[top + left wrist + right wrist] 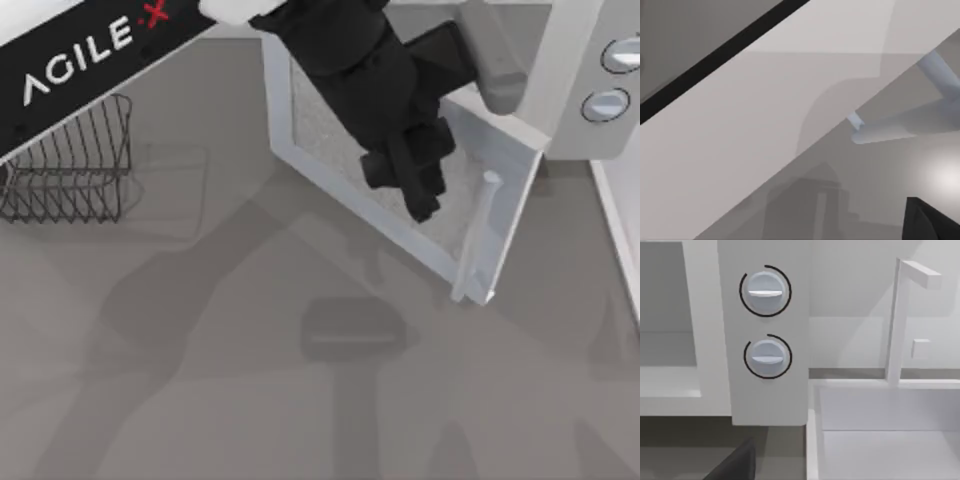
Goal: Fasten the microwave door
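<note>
From above, the large flat white microwave door (400,190) with its pale window stands ajar near the worktop's far right corner, long axis slanting toward the front right, grey bar handle (478,235) at its free end. My left pincer (425,195) hovers against the window; its opening I cannot tell. The left wrist view has the door (765,125) running diagonally; the right wrist view faces the white microwave body's two round knobs (765,290).

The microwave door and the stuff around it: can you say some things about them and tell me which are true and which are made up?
1. The white microwave door with the pale window is shut tight. False: it stands swung open.
2. The left gripper is over the door. True.
3. The white microwave body has three round knobs. False: two.
4. A dark wire basket sits at the table's left. True.
5. The pale grey bar handle is on the door. True.
</note>
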